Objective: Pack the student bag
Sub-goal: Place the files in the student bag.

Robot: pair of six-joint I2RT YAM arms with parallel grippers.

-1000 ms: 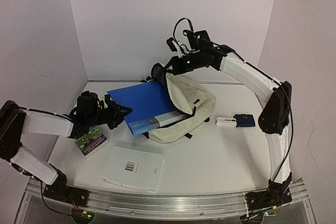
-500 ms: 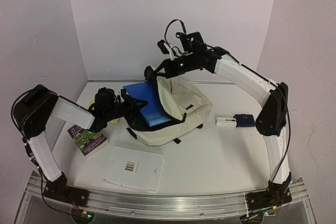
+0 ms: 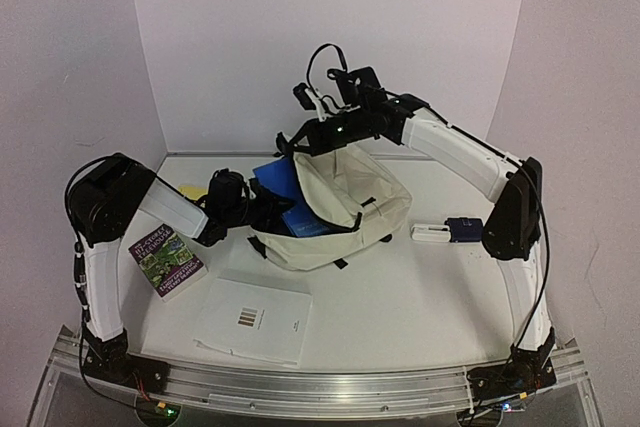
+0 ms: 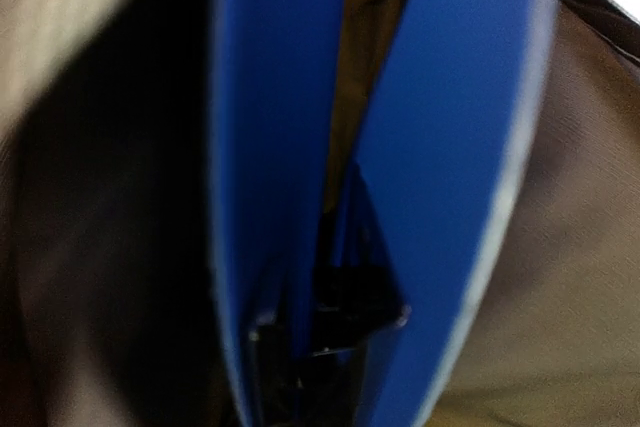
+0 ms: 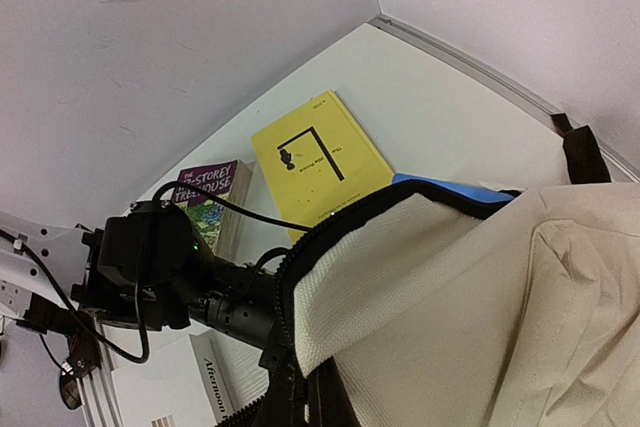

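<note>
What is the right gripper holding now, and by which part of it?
The right gripper holds the student bag by the black zipper edge of its opening, raised above the table.

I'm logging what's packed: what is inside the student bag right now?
A blue folder is partly in the student bag, one end sticking out of the opening. The cream fabric hides the rest of the interior and anything deeper.

My left arm [image 3: 170, 209] and right arm [image 3: 455, 152] wear white shells between black joints; a black cable [image 3: 313, 59] loops above my black right gripper [image 3: 288, 140].
</note>
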